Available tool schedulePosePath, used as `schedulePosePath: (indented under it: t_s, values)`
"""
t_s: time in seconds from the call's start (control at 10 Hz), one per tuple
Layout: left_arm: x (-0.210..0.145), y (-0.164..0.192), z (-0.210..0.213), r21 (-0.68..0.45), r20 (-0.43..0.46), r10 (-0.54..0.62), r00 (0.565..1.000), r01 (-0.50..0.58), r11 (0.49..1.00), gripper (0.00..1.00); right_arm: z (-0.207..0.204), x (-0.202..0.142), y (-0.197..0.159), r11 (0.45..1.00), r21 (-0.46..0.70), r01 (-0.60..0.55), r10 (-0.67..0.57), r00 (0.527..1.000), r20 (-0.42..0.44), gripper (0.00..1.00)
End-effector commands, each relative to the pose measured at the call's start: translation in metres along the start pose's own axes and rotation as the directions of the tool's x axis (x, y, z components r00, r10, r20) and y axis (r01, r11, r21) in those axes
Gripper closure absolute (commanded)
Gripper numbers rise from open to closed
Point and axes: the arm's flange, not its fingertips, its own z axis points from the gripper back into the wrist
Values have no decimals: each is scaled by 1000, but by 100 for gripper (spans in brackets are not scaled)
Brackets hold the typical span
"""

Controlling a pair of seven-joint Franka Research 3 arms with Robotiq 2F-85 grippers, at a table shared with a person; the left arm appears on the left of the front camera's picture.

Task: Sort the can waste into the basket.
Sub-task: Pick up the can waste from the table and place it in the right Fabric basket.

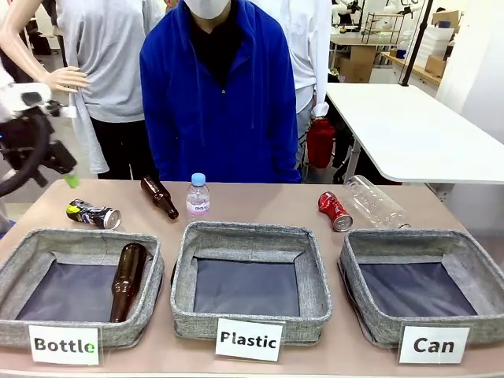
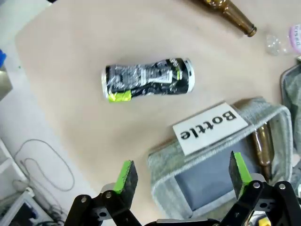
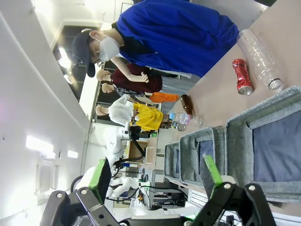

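Can waste sits on the tan table (image 1: 260,195) in two places, both pieces outside the baskets. In the front view the black can (image 1: 93,213) with green-yellow print lies on its side at left of centre, just above the far rim of the basket labelled "Bottle" (image 1: 79,236). The red can (image 1: 335,211), slightly crushed, lies right of centre, just above the far left corner of the basket labelled "Can" (image 1: 417,239) and just beside a clear plastic bottle (image 1: 376,202) lying on its side. That basket occupies the lower right of the frame, its white card (image 1: 433,344) on the near wall and dark lining bare.

A brown glass bottle (image 1: 160,197) and a small blue-capped water bottle (image 1: 198,195) sit in the upper middle of the table, above the "Plastic" basket (image 1: 252,232). Another brown bottle (image 1: 127,279) leans inside the "Bottle" basket. A person in a blue jacket (image 1: 220,102) stands at the top centre.

In the left wrist view the left gripper (image 2: 182,169) has its green-padded fingers spread wide with nothing between them; the black can lies in the upper middle of that frame, well clear of the pads. In the right wrist view the right gripper (image 3: 156,169) is likewise spread wide and empty, with the red can far off at upper right.
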Motion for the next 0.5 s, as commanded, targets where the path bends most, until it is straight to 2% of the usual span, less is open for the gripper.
schedulePosePath:
  t_s: [0.0,0.1,0.2,0.3,0.4]
  values:
    - [27,-2,-9,102,1,-63,998,63,993,0,-1,2,1,999,23,-28,28,1000,10,0]
    - [33,-3,-16,141,23,-118,993,114,983,0,-1,2,1,999,23,-28,28,1000,10,0]
    - [36,-1,-22,162,18,-295,955,288,944,0,-1,2,1,999,23,-28,28,1000,10,0]
    - [35,3,-28,161,-34,-566,824,563,810,0,-1,2,1,999,23,-28,28,1000,10,0]
    - [31,6,-30,72,5,-733,680,731,679,0,-1,2,1,999,23,-28,28,1000,10,0]
